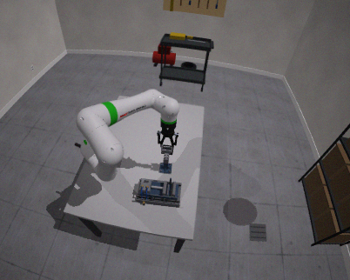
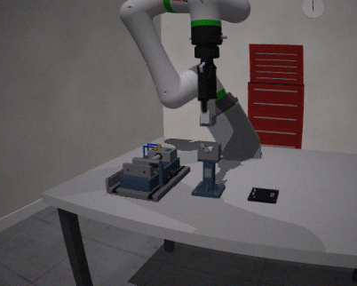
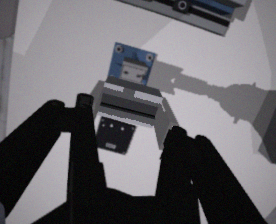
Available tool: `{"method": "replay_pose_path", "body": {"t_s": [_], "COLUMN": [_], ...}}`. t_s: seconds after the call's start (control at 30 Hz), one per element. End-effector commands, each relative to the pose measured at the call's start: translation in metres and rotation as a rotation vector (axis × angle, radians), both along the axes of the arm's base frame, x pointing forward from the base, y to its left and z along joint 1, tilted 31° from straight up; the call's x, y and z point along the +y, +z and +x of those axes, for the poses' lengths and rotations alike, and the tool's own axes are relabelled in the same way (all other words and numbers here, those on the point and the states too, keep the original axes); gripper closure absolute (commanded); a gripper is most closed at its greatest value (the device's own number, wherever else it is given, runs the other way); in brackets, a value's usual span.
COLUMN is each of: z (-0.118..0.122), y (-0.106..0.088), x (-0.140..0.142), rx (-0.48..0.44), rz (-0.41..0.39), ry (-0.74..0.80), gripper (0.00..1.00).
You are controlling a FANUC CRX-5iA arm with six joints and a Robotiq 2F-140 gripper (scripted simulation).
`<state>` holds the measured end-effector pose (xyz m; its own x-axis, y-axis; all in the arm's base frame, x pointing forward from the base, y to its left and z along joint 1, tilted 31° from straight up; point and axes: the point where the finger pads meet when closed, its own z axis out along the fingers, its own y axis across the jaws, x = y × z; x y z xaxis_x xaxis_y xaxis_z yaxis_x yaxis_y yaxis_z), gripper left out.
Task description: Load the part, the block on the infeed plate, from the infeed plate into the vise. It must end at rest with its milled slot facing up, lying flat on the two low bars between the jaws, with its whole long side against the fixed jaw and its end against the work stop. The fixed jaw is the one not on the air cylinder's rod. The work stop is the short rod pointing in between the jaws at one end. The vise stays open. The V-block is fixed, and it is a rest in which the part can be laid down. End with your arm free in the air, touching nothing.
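Note:
My gripper is shut on the part, a small grey block, and holds it in the air straight above the V-block, clear of it. In the wrist view the part sits between my two black fingers, with a dark band along its visible face. Below it are the V-block's blue base and the black infeed plate, which is bare. The open vise stands left of the V-block on the table. It also shows in the overhead view, in front of my gripper.
The infeed plate lies flat on the table right of the V-block. A red tool chest stands behind the table. A black cart and shelving stand well away on the floor.

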<state>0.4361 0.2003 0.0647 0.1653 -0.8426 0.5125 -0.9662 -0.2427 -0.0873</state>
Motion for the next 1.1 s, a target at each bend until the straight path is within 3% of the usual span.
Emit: {"method": "replay_pose_path", "body": {"t_s": [0.0, 0.47, 1.07], "z": [0.001, 0.011, 0.04], "y": [0.001, 0.011, 0.042], "x": [-0.001, -0.014, -0.056], "rx": [-0.005, -0.068, -0.26], "rz": [0.002, 0.032, 0.118], "ry": [-0.007, -0.123, -0.473], "gripper": [1.0, 1.0, 1.0]}}
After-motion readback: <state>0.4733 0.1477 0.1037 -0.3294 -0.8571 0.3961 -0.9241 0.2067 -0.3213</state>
